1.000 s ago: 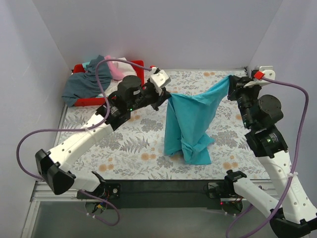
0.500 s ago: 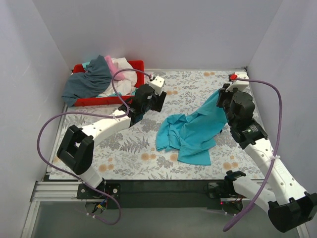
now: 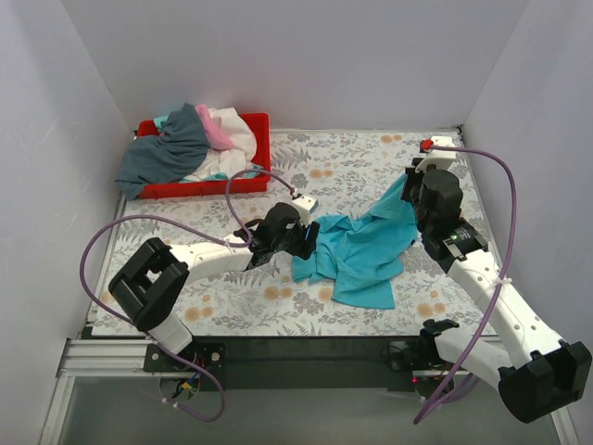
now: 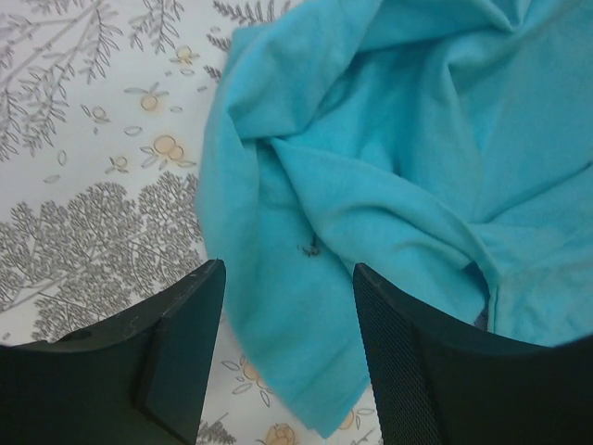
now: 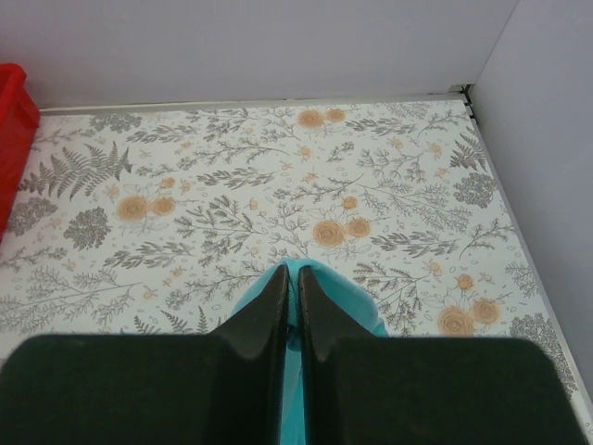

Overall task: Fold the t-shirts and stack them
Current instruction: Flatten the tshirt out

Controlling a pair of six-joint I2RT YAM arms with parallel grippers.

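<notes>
A turquoise t-shirt [image 3: 361,250] lies crumpled on the flowered table, its right corner lifted. My right gripper [image 3: 408,190] is shut on that raised corner; in the right wrist view turquoise cloth [image 5: 320,278] is pinched between the two fingers of the right gripper [image 5: 289,278]. My left gripper [image 3: 310,239] is open at the shirt's left edge, low over the table. In the left wrist view the left gripper [image 4: 289,306] has its fingers apart over a turquoise fold [image 4: 352,185], holding nothing. More t-shirts [image 3: 181,144], slate grey, white and pink, are heaped at the back left.
A red tray [image 3: 258,125] at the back left holds the heap of shirts, with grey cloth hanging over its left rim. White walls close in the table on the left, back and right. Purple cables loop from both arms.
My left gripper has let go of the turquoise shirt and opened, then dropped to the shirt's left edge. The shirt has fallen from hanging to lying crumpled. My right gripper has lowered while keeping its corner.
</notes>
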